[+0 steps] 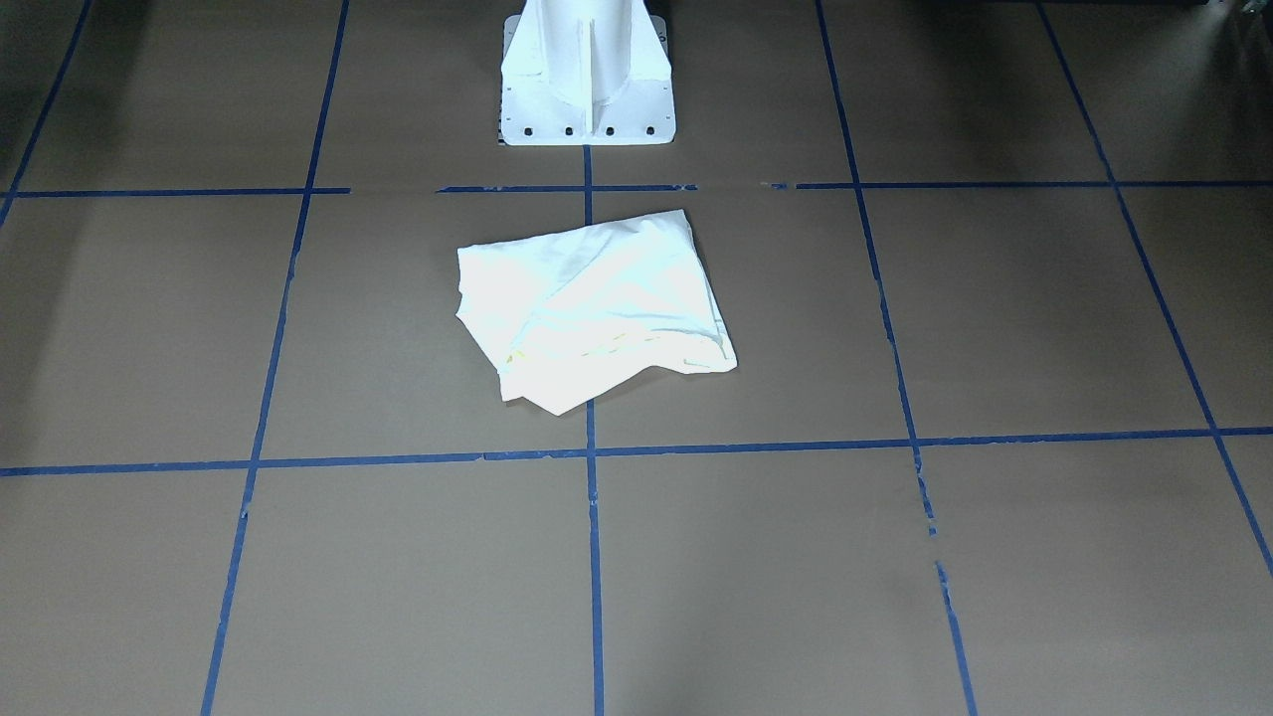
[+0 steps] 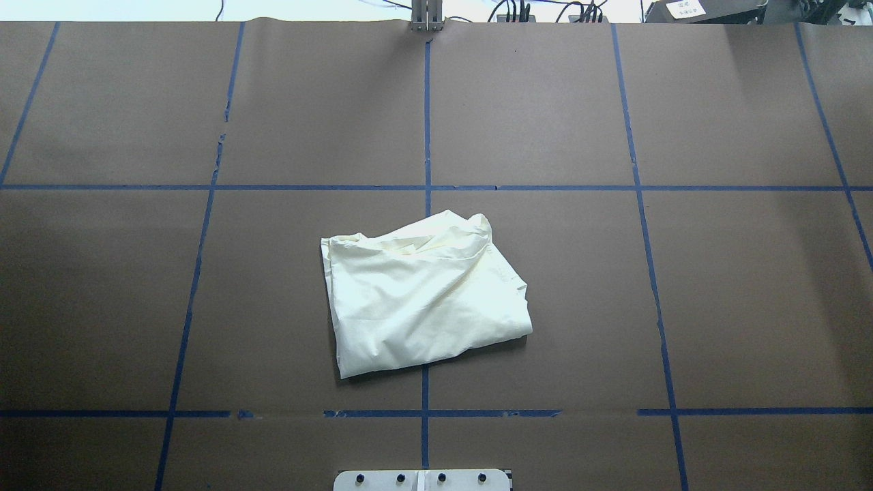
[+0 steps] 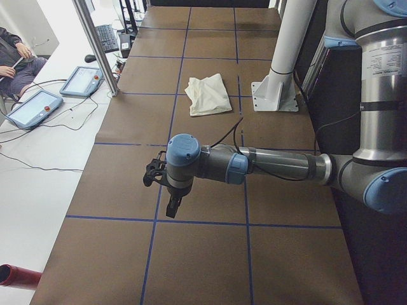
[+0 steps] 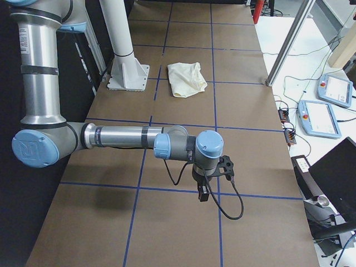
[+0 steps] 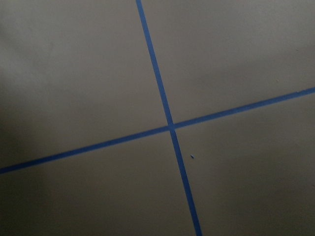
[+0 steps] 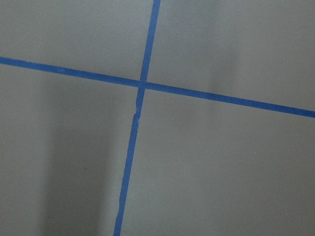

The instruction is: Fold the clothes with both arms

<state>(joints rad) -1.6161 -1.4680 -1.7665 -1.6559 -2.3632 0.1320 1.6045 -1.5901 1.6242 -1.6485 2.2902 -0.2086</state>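
The clothes (image 2: pixel 423 300) are one cream-white shirt lying in a folded, slightly rumpled bundle at the table's middle, plain side up, with a faint yellow mark along one edge (image 1: pixel 597 308). It also shows in the side views (image 3: pixel 208 94) (image 4: pixel 186 79). Both arms are far from it, held well above the brown table near the table's ends. The left gripper (image 3: pixel 172 206) and the right gripper (image 4: pixel 203 192) show only in the side views, so I cannot tell whether they are open or shut. Both wrist views hold only blue tape lines.
The white pedestal base (image 1: pixel 587 89) stands just behind the shirt on the robot's side. Blue tape (image 2: pixel 426 187) grids the table. Teach pendants (image 3: pixel 38 105) (image 4: pixel 320 117), cables and a metal post (image 3: pixel 95 44) lie beyond the far edge, where a person (image 3: pixel 16 57) sits.
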